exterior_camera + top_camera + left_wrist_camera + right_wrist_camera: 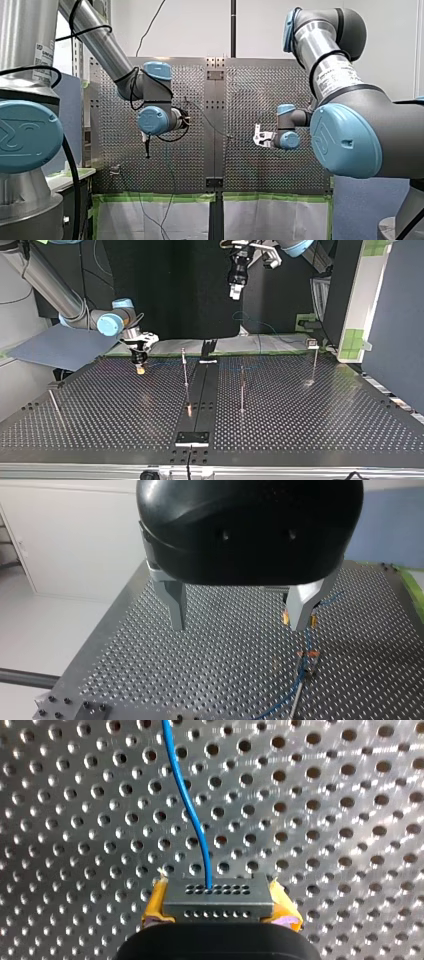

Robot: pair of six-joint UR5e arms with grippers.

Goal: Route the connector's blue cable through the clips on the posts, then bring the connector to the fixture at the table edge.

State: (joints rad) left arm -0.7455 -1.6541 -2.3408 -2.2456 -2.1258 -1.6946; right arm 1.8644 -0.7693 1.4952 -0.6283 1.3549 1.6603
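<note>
- Although a white label [44,52] sits on my left arm's base column and dark lettering [334,76] runs along my right arm's silver forearm, both are too small to read in the front view.
- The small grey metal connector [218,900], a rectangular block with two rows of tiny holes, sits right at the tips of the right jaws, with the yellow pads [155,907] pressed against its two ends.
- A thin blue cable [192,815] leaves one hole in the connector's upper row. It runs ahead of the right jaws in a gentle curve over the perforated metal bench [340,820].
- The right jaws are clamped on the connector. In the top view they hang low at the left, just above the bench and near its far edge.
- The left jaws stand wide apart, and nothing lies between their two grey metal fingers [176,605]. In the top view they hang high above the bench, well apart from the connector.
- In the left wrist view, ahead of the left jaws, the blue cable passes a thin metal post [298,700] topped by an orange clip [311,653]. I cannot tell whether the cable sits inside the clip.
</note>
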